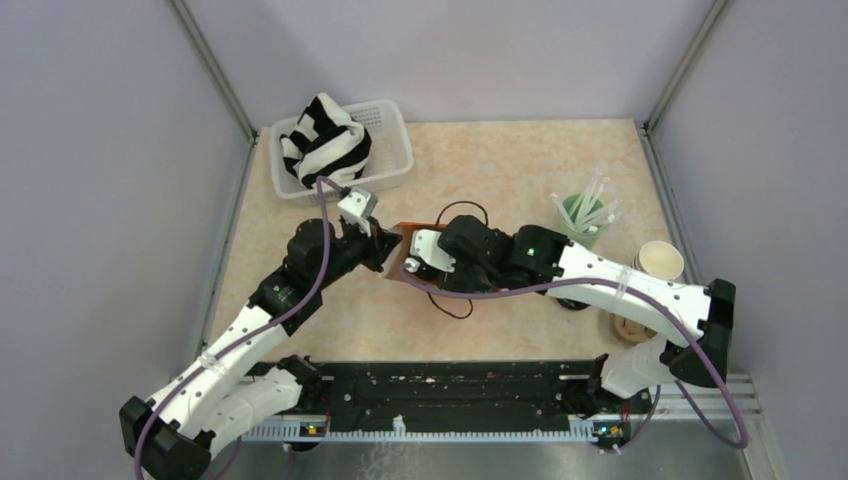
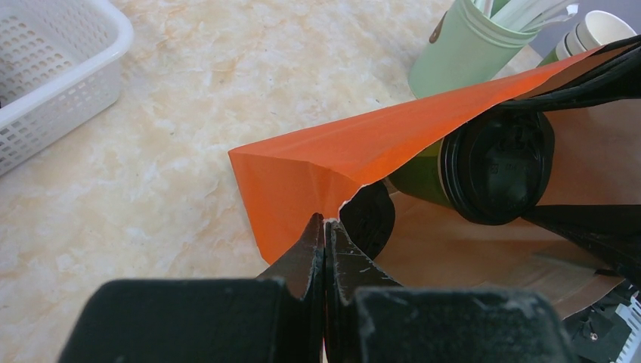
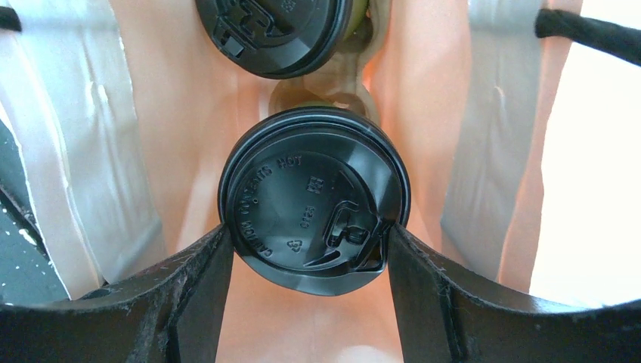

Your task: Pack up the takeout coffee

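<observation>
Left fingers (image 2: pixel 302 257) tight on orange bag (image 2: pixel 340 151) edge; right fingers (image 3: pixel 196 295) — snug around lidded cup (image 3: pixel 314 200)

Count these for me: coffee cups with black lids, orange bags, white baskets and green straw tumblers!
Lidded coffee cups: 2
Orange bag: 1
White basket: 1
Green straw tumbler: 1
Total: 5

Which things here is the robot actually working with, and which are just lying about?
In use: orange bag, its edge pinched by the left gripper; lidded cup held by the right gripper inside it; second lidded cup already in the bag.
Lying about: white basket, striped cloth, mint tumbler of straws, open paper cups.
</observation>
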`<state>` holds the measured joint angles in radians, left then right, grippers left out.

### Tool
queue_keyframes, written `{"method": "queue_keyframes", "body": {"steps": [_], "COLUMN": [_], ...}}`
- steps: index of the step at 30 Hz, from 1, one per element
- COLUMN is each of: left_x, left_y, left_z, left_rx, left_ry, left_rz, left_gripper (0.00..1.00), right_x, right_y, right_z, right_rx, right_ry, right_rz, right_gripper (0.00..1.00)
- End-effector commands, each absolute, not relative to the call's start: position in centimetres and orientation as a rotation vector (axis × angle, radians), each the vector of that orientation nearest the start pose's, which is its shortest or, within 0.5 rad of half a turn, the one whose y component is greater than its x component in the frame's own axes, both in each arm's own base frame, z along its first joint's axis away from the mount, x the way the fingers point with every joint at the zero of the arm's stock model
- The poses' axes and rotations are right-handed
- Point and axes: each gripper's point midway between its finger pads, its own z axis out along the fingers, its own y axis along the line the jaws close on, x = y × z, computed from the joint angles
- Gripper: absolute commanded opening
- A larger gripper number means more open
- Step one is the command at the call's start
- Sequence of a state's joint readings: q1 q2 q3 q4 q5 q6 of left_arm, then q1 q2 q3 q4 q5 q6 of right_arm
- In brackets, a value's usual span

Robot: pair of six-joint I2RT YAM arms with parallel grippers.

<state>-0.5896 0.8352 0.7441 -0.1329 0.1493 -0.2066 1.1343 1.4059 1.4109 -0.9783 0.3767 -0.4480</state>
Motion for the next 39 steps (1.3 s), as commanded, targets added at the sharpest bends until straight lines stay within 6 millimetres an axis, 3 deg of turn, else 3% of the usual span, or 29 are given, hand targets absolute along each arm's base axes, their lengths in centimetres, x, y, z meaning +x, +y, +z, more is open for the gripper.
{"method": "queue_keyframes", "body": {"steps": [1, 10, 19, 26, 39], "left_x": [25.0, 24.2, 23.8, 23.7, 24.4], "left_y": [-21.0, -21.5, -21.2, -20.8, -20.0], "left_z": [26.7, 26.2, 26.0, 25.6, 26.3], "left_rx": [0.475, 0.5, 0.488, 0.484, 0.466], "left_ry": [1.732, 1.744, 1.751, 1.762, 1.763], "left_rz": [-0.701, -0.722, -0.718, -0.71, -0.635], "left_gripper": [0.0, 0.0, 0.0, 0.0, 0.0], "right_x": [21.9, 23.1, 22.7, 23.1, 22.9], "right_y": [25.0, 26.1, 25.1, 24.5, 23.1], "right_z": [23.3, 21.4, 19.2, 21.0, 19.6], "right_rx": [-1.592, -1.615, -1.603, -1.511, -1.555], "right_ry": [1.841, 1.838, 1.797, 1.758, 1.716], "right_rz": [-0.253, -0.202, -0.18, -0.188, -0.242], "right_gripper": [0.38, 0.38, 0.37, 0.36, 0.35]}}
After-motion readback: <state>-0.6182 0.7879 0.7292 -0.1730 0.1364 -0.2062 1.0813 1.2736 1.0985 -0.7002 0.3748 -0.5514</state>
